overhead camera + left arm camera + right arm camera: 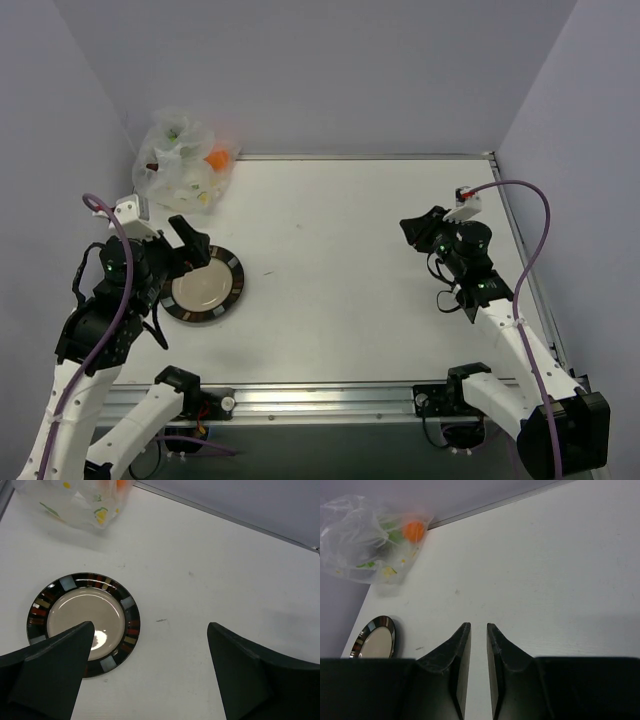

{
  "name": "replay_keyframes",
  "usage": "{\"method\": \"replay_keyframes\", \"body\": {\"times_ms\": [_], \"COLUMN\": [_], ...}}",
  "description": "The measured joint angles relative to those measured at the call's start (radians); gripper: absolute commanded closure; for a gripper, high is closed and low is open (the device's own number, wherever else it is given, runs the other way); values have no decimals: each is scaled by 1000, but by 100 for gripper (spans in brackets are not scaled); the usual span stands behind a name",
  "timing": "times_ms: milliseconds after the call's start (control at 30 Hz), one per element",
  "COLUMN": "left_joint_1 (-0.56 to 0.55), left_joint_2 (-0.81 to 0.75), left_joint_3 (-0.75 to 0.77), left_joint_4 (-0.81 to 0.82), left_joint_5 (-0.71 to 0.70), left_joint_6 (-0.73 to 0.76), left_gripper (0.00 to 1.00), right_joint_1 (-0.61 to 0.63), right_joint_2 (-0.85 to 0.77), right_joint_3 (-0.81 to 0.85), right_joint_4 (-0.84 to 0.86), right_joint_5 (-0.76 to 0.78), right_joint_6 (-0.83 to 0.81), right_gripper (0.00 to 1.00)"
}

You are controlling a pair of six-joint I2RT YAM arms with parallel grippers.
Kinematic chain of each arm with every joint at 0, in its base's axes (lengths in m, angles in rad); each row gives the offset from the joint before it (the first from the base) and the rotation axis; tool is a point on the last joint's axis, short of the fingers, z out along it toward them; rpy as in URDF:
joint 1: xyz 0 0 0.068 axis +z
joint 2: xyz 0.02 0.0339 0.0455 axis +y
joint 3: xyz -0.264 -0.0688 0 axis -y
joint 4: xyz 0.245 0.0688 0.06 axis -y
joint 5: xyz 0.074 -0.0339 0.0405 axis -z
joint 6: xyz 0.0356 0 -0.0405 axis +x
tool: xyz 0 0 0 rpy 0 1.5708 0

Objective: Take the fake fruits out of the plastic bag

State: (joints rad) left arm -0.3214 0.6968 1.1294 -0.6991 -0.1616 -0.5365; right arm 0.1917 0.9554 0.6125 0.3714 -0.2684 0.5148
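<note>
My left gripper [150,630] stood wide open near the plate [131,626]. My right gripper [478,627] was almost closed and empty. The fake fruits [217,158] lay inside the plastic bag [178,168].

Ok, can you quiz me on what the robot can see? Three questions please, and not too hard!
1. True or false: the orange fruit is inside the plastic bag.
2. Pick one. Where is the plate?
A. beside the left jaws
B. beside the right jaws
C. inside the bag
3. Short answer: which are spread wide apart, the left jaws or the right jaws?

Key: 1 true; 2 A; 3 left jaws.
</note>
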Motion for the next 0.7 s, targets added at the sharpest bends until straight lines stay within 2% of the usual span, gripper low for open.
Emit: {"method": "replay_keyframes", "body": {"times_ms": [133, 167, 267, 300, 400, 533, 700], "left_joint_1": [0, 0, 0, 0, 11, 72, 146], "left_joint_2": [31, 48, 142, 187, 358, 614, 793], "left_joint_3": [0, 0, 5, 7, 59, 146, 211], "left_joint_4": [32, 48, 110, 134, 188, 280, 343], "left_joint_5": [-23, -30, -70, -87, -155, -169, -186], "left_joint_6": [11, 12, 21, 28, 51, 66, 93], "left_gripper": [0, 12, 19, 31, 49, 56, 57], "right_joint_1": [4, 6, 14, 18, 28, 35, 53], "right_joint_2": [3, 5, 12, 13, 16, 18, 26], "right_joint_3": [0, 0, 0, 0, 0, 0, 0], "right_joint_4": [2, 3, 4, 5, 6, 7, 14], "right_joint_5": [0, 0, 1, 0, 1, 1, 1], "right_joint_6": [-6, -7, -15, -18, -22, -23, -22], "right_gripper": [72, 71, 65, 65, 64, 64, 64]}}
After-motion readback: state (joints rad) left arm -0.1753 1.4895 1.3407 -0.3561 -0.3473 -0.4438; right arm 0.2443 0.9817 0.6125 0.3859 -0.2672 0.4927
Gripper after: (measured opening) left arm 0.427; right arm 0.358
